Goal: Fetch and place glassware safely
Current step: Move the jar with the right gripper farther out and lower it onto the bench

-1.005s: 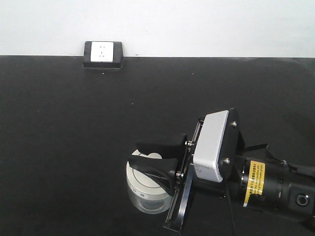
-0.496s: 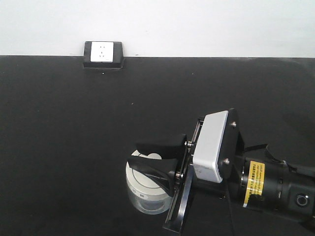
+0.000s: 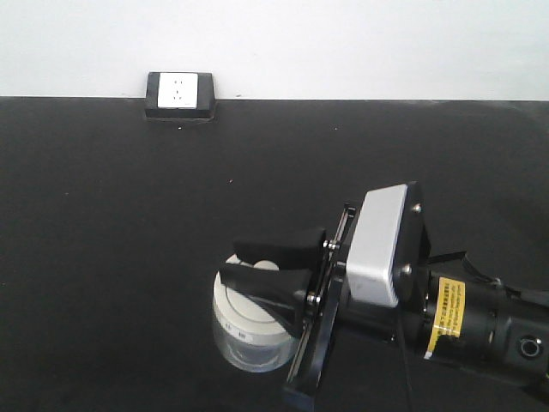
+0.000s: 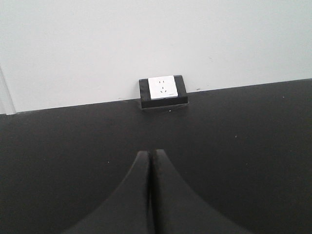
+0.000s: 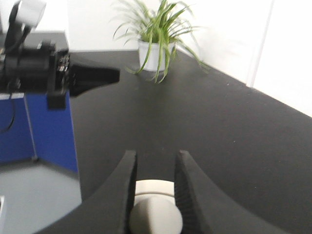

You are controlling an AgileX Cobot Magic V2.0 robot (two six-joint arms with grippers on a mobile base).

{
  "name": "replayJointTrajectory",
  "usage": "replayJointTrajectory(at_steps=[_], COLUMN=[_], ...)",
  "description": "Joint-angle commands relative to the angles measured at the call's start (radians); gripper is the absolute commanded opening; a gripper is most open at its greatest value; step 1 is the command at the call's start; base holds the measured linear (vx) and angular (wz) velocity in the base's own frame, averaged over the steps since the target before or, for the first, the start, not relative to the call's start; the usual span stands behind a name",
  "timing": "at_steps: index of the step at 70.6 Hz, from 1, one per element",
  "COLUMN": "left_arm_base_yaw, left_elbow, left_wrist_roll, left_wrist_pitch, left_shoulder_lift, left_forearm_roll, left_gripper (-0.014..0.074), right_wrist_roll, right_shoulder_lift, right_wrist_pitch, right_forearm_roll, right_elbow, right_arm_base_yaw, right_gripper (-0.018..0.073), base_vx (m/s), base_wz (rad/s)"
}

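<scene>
The glassware, a squat clear glass jar (image 3: 247, 343) with a cream-white lid (image 3: 240, 311), hangs from my right gripper above the black table (image 3: 120, 223) at the front centre. My right gripper (image 3: 232, 262) reaches in from the right over the lid. In the right wrist view its jaws (image 5: 156, 155) are closed against the lid's round knob (image 5: 156, 217). My left gripper (image 4: 149, 153) is shut and empty, above bare table and pointing at the wall. It also shows in the right wrist view (image 5: 109, 75), far from the jar.
A black box with a white socket (image 3: 179, 94) sits at the table's back edge against the white wall, also in the left wrist view (image 4: 163, 89). A potted plant (image 5: 157, 41) stands at the table's far end. A blue cabinet (image 5: 46, 129) is beyond the table's edge.
My right gripper and the jar have shifted a little upward. The wrist has turned slightly. The left arm has not moved.
</scene>
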Motion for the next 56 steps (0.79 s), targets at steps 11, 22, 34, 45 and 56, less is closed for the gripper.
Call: replayJointTrajectory(at_steps=[11,22,34,45,56], left_arm_base_yaw=[-0.005,-0.005,-0.005,-0.005,-0.005], left_elbow=[-0.027,-0.027,-0.027,-0.027,-0.027], left_wrist_roll=[-0.008,-0.008,-0.008,-0.008,-0.008], left_wrist_pitch=[-0.071,-0.071,-0.071,-0.071,-0.071], left_shoulder_lift=[0.005,0.005,0.005,0.005,0.005], left_forearm_roll=[-0.003,-0.003,-0.003,-0.003,-0.003], left_gripper=[-0.0007,-0.0007,-0.0007,-0.0007,-0.0007], right_wrist_roll=[-0.098,-0.100,-0.099,-0.052,0.009], right_shoulder_lift=[-0.008,0.044,0.106,0.142,0.180], right_wrist_pitch=[0.009,0.084,0.101,0.013,-0.114], right_forearm_roll=[0.085,0.021,0.000,-0.012,-0.100], right_elbow=[-0.082,-0.163,-0.235,-0.261,-0.288], right_arm_base_yaw=[-0.001,-0.002,-0.009,-0.117,-0.270], right_gripper=[-0.0001,-0.0001,-0.0001,-0.0001,-0.0001], base_vx=[0.00,0.00,0.00,0.00,0.00], base_wz=[0.00,0.00,0.00,0.00,0.00])
